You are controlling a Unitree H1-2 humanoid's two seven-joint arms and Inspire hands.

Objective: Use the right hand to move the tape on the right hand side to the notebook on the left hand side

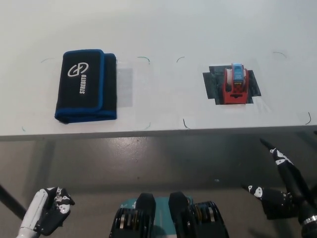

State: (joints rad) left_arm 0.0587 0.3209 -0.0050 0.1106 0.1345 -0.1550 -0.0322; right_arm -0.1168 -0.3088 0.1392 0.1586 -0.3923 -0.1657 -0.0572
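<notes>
Head view, arms low, task not yet started. Landmark: the tape (235,84), a red dispenser with a blue roll on top, sitting on a dark marked patch (214,83) on the white table (163,29), toward the table's right side and a little back from its near edge. Its long axis runs near-to-far, roll end at the far side. The right hand (283,191) is below and slightly right of the tape, off the table entirely, under the near edge line; fingers apart and extended, holding nothing. The left hand (49,210) rests well down and far left of the tape, also below the table edge; its fingers look curled inward with nothing in them. The notebook (85,86), a black case with blue trim and white lettering, lies well to the left of the tape, at about the same depth on the table, long axis also near-to-far. Judgement: the right hand is clearly the nearer one; the coming reach goes up and forward with a small leftward correction, then closes across the dispenser's narrow width. The carry afterwards is a long leftward sweep to the notebook.
</notes>
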